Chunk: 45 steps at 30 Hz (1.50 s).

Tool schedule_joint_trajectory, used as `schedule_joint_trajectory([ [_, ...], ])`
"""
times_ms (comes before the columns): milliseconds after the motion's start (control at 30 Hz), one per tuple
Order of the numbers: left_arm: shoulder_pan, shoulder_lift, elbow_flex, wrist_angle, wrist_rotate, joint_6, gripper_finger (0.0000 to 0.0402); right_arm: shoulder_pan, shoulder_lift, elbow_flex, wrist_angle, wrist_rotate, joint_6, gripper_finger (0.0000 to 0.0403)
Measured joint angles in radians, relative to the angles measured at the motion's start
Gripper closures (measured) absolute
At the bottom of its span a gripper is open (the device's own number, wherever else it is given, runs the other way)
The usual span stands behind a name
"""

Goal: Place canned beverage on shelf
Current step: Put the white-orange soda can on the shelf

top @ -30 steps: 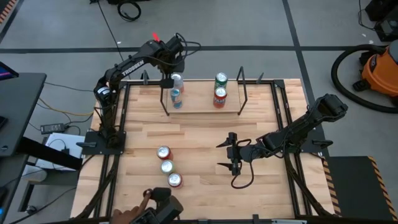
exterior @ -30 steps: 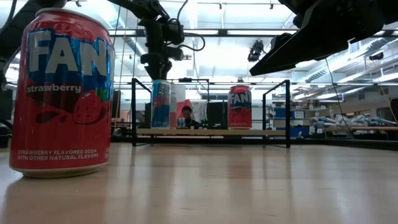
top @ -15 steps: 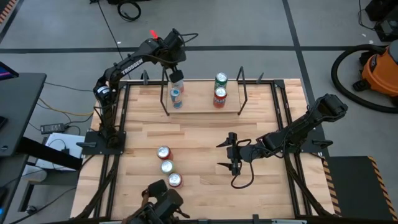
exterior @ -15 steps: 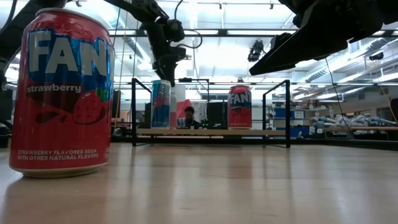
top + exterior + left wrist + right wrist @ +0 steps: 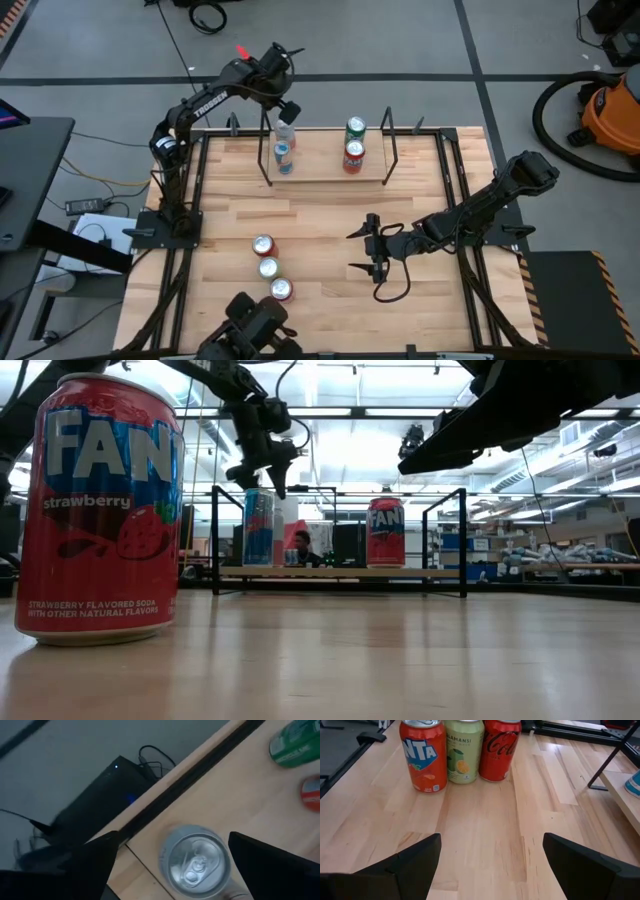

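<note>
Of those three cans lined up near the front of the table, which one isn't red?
The middle can, pale green and labelled Calamansi. The Fanta can on one side and the Coca-Cola can on the other are both red.

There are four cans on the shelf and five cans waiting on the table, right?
Not quite. Only three cans wait on the table, standing in a row, as the high view shows. The four on the shelf is right.
</note>
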<state>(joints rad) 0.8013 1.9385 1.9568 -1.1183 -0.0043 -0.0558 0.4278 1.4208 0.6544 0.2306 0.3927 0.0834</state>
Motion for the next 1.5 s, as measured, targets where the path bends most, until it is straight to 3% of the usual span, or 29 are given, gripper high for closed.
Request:
schedule_joint_trajectory([
  [100,-0.001,0.0,0.0,-0.004,0.009,0.026,0.0012,0.0,0.0,0.0,0.0,-0.002,-0.001,0.0041],
  [467,-0.036,0.0,0.0,0.008,0.006,0.594,0.0012,0.0,0.0,0.0,0.0,-0.002,-0.007,0.0041],
  [600,-0.042,0.0,0.0,0.01,0.018,0.704,0.0012,0.0,0.0,0.0,-0.008,-0.002,-0.008,0.0041],
  [900,-0.026,0.025,0.0,0.003,0.087,0.638,0.0012,0.011,0.0,0.0,-0.009,-0.002,-0.011,0.0041],
  [1500,-0.026,0.026,0.0,-0.019,0.049,0.579,0.0012,0.011,0.0,0.0,-0.002,-0.002,-0.015,0.0041],
])
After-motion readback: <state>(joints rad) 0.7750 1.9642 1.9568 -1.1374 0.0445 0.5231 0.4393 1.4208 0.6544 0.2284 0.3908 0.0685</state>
